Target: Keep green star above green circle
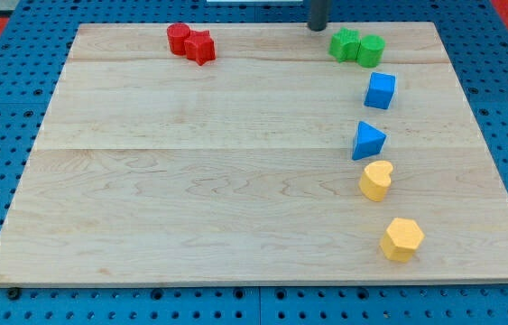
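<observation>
The green star [345, 44] lies near the view's top right of the wooden board [190, 181]. The green circle [371, 50] touches it on its right side and sits slightly lower in the view. The two green blocks are side by side, almost level. My dark rod comes down from the view's top edge. My tip [318, 28] rests just up and to the left of the green star, a small gap away from it.
A red circle [179, 38] and a red star [201, 47] touch each other at the top left. Below the green blocks run a blue cube [380, 90], a blue triangle [368, 141], a yellow heart [376, 180] and a yellow hexagon [402, 238].
</observation>
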Motion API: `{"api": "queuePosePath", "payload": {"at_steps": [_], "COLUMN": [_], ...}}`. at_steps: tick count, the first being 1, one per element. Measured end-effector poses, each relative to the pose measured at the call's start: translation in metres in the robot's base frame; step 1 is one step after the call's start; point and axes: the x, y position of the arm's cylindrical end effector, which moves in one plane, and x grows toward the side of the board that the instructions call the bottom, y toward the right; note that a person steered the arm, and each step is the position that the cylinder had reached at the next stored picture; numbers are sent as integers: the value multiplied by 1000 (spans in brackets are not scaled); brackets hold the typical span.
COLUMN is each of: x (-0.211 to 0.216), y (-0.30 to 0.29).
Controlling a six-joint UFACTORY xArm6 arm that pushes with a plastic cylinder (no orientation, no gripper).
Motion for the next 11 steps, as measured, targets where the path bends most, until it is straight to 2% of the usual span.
{"api": "queuePosePath", "payload": {"at_steps": [1, 2, 4, 5, 7, 11], "x": [41, 78, 31, 23, 5, 3], "y": [-9, 17, 32, 56, 57, 199]}}
